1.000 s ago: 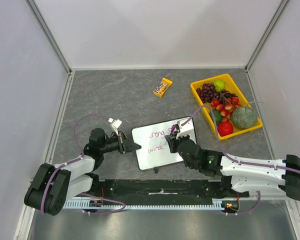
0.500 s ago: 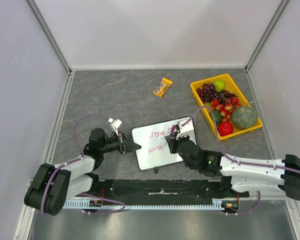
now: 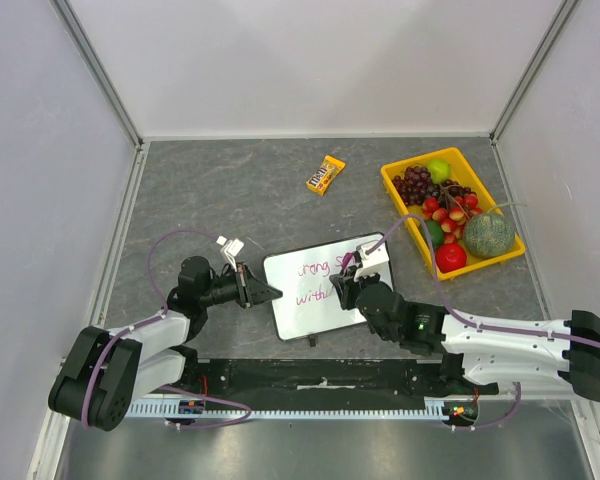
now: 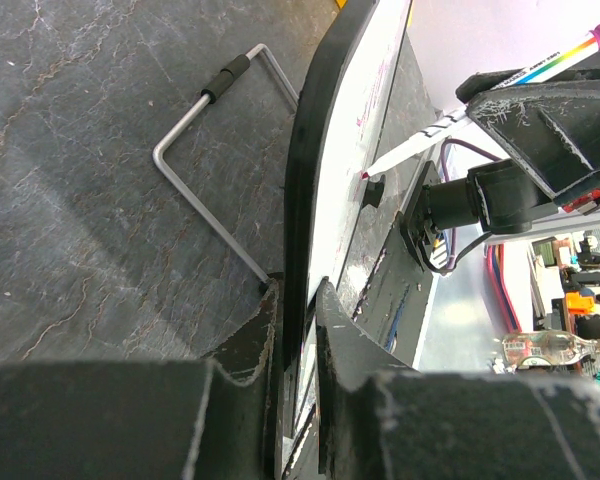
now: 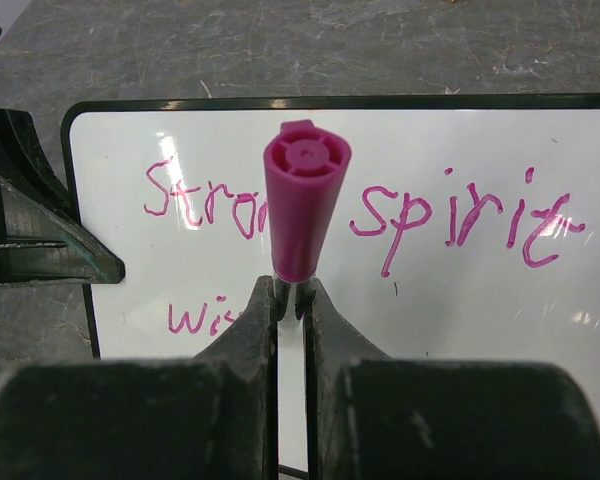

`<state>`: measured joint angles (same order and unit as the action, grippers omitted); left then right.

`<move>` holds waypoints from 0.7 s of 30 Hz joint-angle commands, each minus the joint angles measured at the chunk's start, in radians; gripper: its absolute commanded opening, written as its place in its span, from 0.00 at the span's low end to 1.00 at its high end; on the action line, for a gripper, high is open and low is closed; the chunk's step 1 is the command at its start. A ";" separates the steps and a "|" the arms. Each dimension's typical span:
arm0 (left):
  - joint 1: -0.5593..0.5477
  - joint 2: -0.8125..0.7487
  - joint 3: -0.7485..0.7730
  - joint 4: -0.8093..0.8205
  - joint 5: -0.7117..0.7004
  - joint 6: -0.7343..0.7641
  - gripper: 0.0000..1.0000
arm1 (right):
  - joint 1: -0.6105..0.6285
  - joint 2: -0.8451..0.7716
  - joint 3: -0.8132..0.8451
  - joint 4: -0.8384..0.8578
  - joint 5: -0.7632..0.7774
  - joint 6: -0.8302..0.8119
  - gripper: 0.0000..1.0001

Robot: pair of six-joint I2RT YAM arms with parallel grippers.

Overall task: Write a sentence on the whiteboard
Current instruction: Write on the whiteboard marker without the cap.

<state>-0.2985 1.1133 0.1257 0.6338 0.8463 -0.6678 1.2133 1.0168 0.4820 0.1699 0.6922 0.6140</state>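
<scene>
- Left claw (image 3: 271, 292): pressed together on the left rim of the whiteboard (image 3: 315, 288). In the left wrist view the black rim runs straight up out of the narrow gap between the two fingers (image 4: 248, 340).
- The whiteboard stands tilted between the two claws on the grey table (image 3: 230, 190). Its face stretches away from the left claw's tips toward the right claw.
- Right claw (image 3: 345, 286): pinching a pink marker (image 5: 302, 210). The two fingers (image 5: 248, 325) close on the barrel just below the magenta cap end, which points back at the wrist camera.
- The right claw hangs over the board's right half. Seen from the left claw, the marker's white barrel (image 4: 420, 135) slants down and its tip meets the white face.
- The sentence (image 5: 460, 215) is in pink handwriting, directly beneath and ahead of the right claw. The top line reads "Stro", then a stretch hidden behind the marker, then "spirit". The second line starts "Wi" just left of the right claw's fingers; the top view shows the word "with".
- A bent wire leg (image 4: 195, 190) with a black sleeve props the board up, to the left of the rim that the left claw grips.
- A yellow tray (image 3: 395, 190) of fruit (image 3: 452, 215) sits well beyond the right claw, to its right.
- A candy packet (image 3: 326, 174) lies far ahead of both claws, apart from the board.
</scene>
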 commanded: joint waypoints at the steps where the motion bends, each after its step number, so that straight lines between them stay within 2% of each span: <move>1: 0.007 0.005 -0.015 -0.046 -0.058 0.040 0.02 | -0.005 -0.009 -0.005 -0.020 0.012 -0.010 0.00; 12: 0.007 0.006 -0.015 -0.046 -0.058 0.040 0.02 | -0.005 -0.070 0.067 -0.017 0.009 -0.046 0.00; 21: 0.007 0.002 -0.017 -0.045 -0.055 0.040 0.02 | -0.009 0.000 0.102 -0.004 0.050 -0.059 0.00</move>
<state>-0.2985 1.1133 0.1257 0.6346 0.8482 -0.6678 1.2098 0.9863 0.5404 0.1425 0.7021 0.5697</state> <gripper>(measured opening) 0.168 0.108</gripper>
